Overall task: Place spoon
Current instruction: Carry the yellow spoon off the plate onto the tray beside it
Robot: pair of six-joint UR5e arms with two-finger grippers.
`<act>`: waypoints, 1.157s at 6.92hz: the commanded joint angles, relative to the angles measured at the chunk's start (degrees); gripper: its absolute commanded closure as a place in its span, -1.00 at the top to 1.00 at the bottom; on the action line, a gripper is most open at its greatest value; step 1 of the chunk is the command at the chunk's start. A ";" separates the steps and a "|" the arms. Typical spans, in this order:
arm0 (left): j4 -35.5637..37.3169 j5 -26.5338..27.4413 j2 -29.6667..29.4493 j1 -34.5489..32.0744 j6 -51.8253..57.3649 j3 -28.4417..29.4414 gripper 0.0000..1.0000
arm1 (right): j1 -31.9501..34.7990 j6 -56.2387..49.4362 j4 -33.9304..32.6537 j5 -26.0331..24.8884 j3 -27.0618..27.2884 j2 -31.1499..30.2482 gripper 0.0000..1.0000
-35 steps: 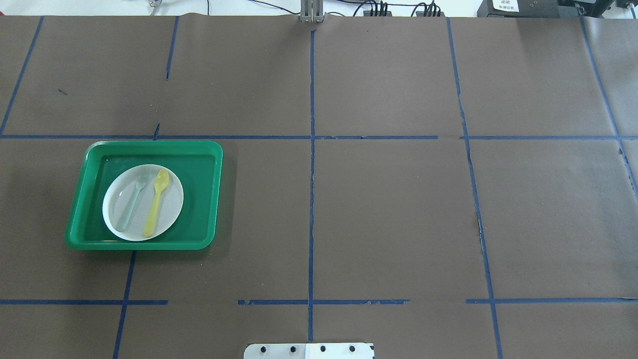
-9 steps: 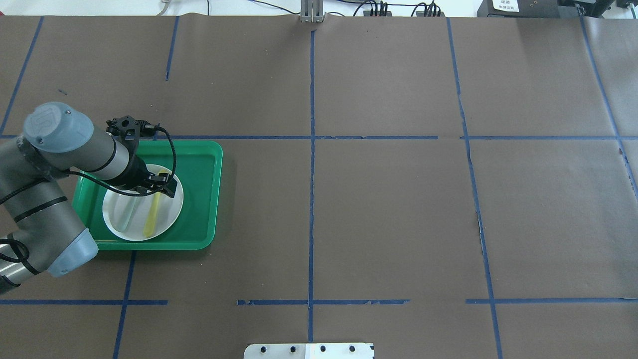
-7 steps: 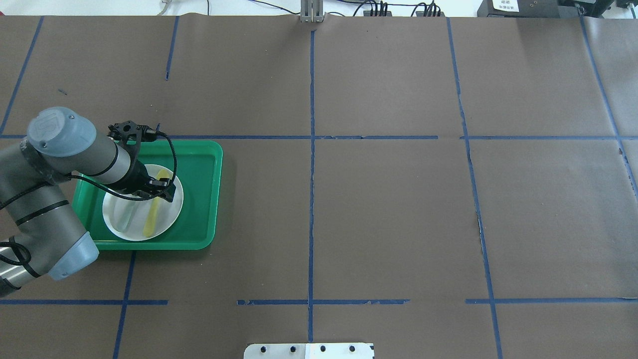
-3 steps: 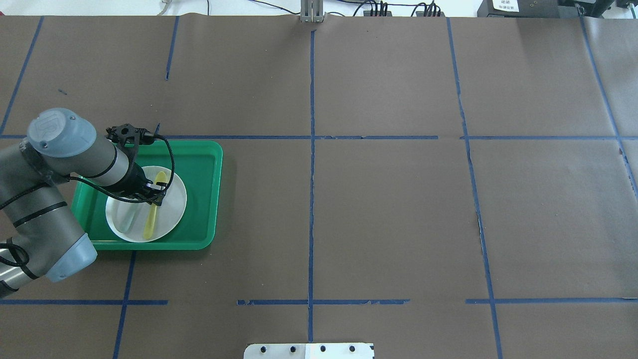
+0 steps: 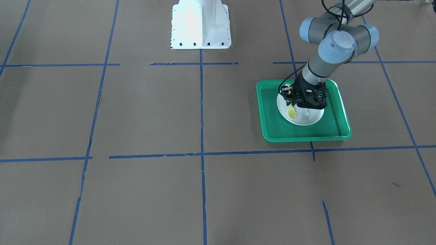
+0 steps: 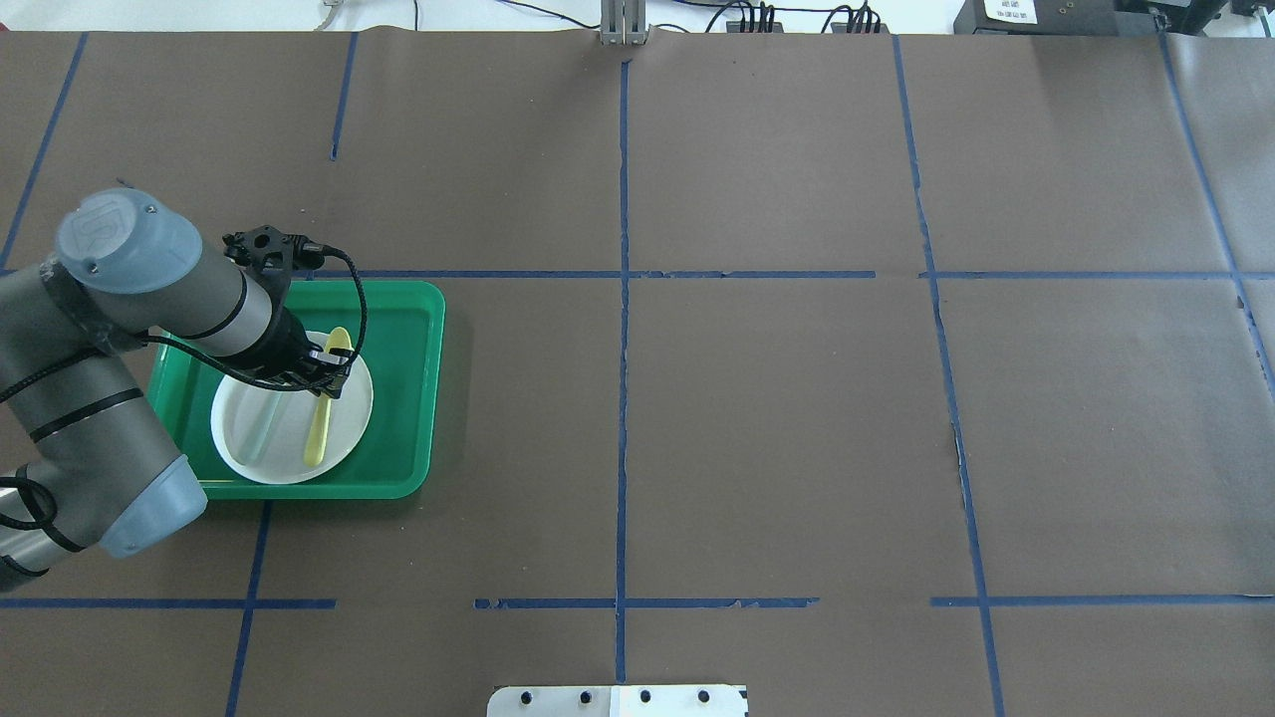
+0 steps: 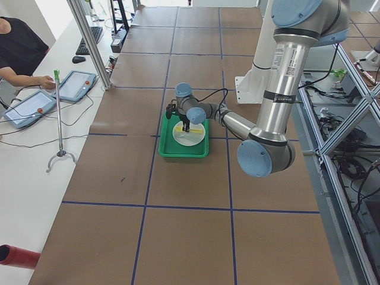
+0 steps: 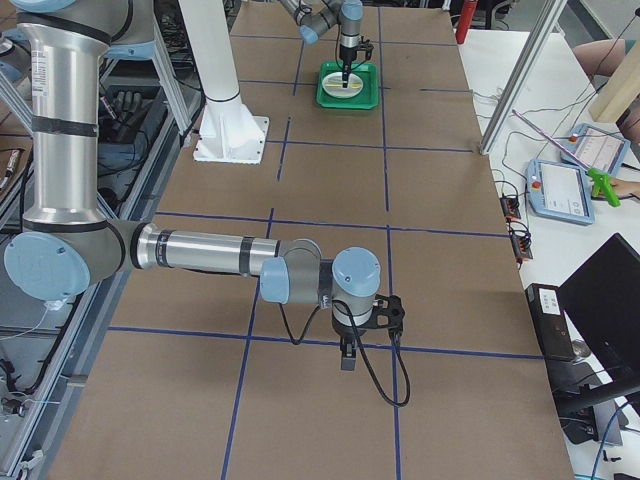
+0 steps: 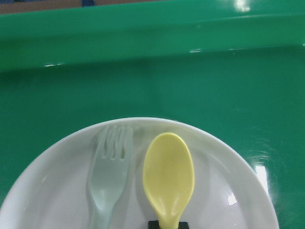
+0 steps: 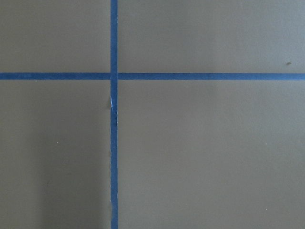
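Spoon [image 9: 168, 176] bowl is in wrist view; overhead shows its handle.

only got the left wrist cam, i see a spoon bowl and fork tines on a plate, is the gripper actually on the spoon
Observer: yes, overhead shows the left gripper closed on the spoon handle just below the bowl.
Operator: where does the fork handle go
Observer: the fork lies alongside the spoon, handle toward the plate rim on the robot's side.
Operator: right arm close?
Observer: no, the right gripper hangs over the table far from the tray.
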 commanded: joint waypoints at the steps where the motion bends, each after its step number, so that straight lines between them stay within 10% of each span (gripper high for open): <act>1: 1.34 0.00 -4.99 0.24 -3.19 3.37 -1.00 | 0.00 0.00 0.00 0.00 0.00 -0.02 1.00; 7: 0.03 0.09 -7.57 2.79 -9.27 8.49 -0.93 | 0.00 0.00 0.00 0.00 0.00 0.07 1.00; 8: -0.07 0.09 -7.48 2.79 -9.09 8.49 -0.38 | 0.00 0.00 0.00 0.00 0.00 0.07 1.00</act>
